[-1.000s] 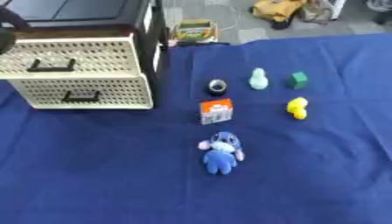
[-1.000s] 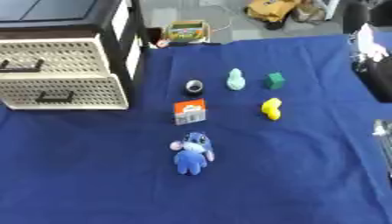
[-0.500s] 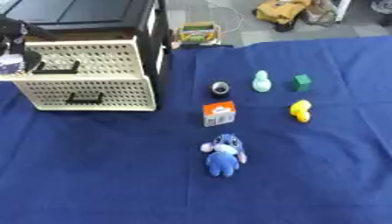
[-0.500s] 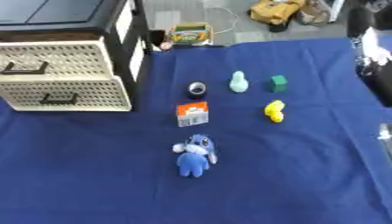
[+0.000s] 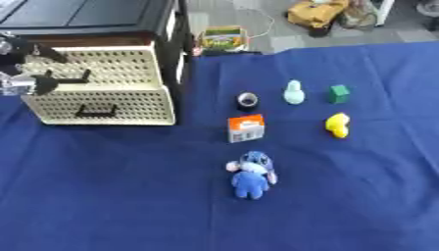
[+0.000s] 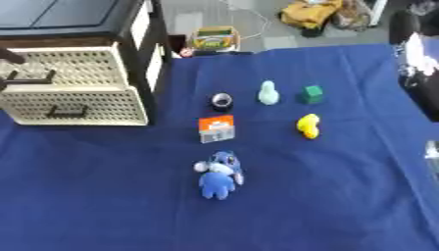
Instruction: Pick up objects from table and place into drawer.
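Note:
The cream perforated drawer unit [image 5: 103, 88] stands at the table's left, with both drawers shut. My left hand [image 5: 19, 73] is at the unit's left edge, level with the top drawer's black handle [image 5: 68, 76], its fingers spread and holding nothing. On the blue cloth lie a blue plush toy [image 5: 251, 174], an orange-and-white small box [image 5: 246, 128], a black-and-silver roll [image 5: 247, 100], a pale mint figure [image 5: 294, 92], a green cube [image 5: 339, 93] and a yellow toy [image 5: 338, 125]. A dark-and-white part of my right hand [image 6: 431, 156] shows at the right edge.
A black cabinet [image 5: 85, 14] sits on top of and behind the drawer unit. Beyond the table's far edge are a small colourful box [image 5: 223, 38] and a yellow bundle [image 5: 317, 12] on the floor. A dark shape [image 6: 410, 44] fills the upper right edge.
My left hand has come down from the upper left corner to the height of the top drawer's handle. The whole picture has shifted slightly; the objects on the cloth lie as before.

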Robot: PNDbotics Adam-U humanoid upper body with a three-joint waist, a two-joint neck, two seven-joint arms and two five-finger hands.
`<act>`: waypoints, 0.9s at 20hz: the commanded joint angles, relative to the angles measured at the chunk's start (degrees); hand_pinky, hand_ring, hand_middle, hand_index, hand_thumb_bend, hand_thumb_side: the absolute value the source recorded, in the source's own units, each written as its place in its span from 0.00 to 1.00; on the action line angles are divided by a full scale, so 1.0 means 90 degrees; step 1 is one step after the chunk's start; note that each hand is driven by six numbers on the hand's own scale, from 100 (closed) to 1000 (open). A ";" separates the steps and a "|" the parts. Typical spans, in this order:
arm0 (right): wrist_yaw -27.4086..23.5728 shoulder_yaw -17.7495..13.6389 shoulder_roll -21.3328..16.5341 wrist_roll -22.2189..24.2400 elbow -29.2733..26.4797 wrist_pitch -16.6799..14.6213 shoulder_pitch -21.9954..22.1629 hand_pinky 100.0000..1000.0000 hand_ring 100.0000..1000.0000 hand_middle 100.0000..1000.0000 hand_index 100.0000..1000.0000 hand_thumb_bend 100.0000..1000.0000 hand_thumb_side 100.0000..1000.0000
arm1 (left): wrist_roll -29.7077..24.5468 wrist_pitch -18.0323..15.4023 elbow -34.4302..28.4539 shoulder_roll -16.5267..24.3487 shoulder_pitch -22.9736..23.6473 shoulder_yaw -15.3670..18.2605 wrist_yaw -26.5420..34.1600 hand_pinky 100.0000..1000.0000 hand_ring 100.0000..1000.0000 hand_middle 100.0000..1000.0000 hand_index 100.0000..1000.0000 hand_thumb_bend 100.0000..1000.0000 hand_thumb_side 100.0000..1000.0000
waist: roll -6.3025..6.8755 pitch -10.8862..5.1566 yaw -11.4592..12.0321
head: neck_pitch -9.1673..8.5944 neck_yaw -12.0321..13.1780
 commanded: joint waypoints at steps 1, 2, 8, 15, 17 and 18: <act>0.0044 -0.0037 -0.0167 -0.0002 -0.0106 0.0019 -0.0037 0.59 0.54 0.42 0.74 0.39 0.77 | 0.0007 0.0052 0.0204 0.0097 -0.0183 0.0066 -0.0395 0.00 0.00 0.00 0.93 0.45 1.00 | -0.0018 -0.0134 -0.0007 | -0.0068 0.0017; 0.0045 -0.0037 -0.0165 -0.0004 -0.0106 0.0022 -0.0033 0.59 0.54 0.42 0.74 0.39 0.77 | 0.0007 0.0105 0.0268 0.0071 -0.0214 0.0093 -0.0537 0.00 0.00 0.00 0.88 0.51 1.00 | -0.0020 -0.0132 -0.0007 | -0.0065 0.0019; 0.0059 -0.0034 -0.0160 0.0008 -0.0106 0.0040 -0.0011 0.58 0.54 0.41 0.73 0.39 0.77 | 0.0007 0.0568 0.0552 -0.0099 -0.0477 0.0308 -0.1101 0.00 0.00 0.00 0.80 0.48 1.00 | -0.0026 -0.0120 -0.0001 | -0.0049 0.0028; 0.0070 -0.0029 -0.0168 0.0014 -0.0106 0.0050 0.0002 0.58 0.53 0.41 0.73 0.39 0.77 | 0.0007 0.0314 0.1371 -0.0388 -0.0913 0.0263 -0.1021 0.00 0.00 0.00 0.89 0.53 1.00 | -0.0015 -0.0108 -0.0008 | -0.0042 0.0055; 0.0074 -0.0029 -0.0166 0.0016 -0.0106 0.0054 0.0007 0.58 0.53 0.41 0.72 0.39 0.76 | 0.0007 0.0189 0.1623 -0.0477 -0.1029 0.0259 -0.0992 0.00 0.00 0.00 0.91 0.62 1.00 | -0.0010 -0.0103 -0.0014 | -0.0045 0.0071; 0.0074 -0.0028 -0.0164 0.0017 -0.0106 0.0056 0.0009 0.58 0.53 0.41 0.72 0.39 0.76 | 0.0007 0.0120 0.1731 -0.0512 -0.1069 0.0244 -0.0989 0.00 0.00 0.00 0.91 0.64 1.00 | -0.0007 -0.0099 -0.0019 | -0.0047 0.0076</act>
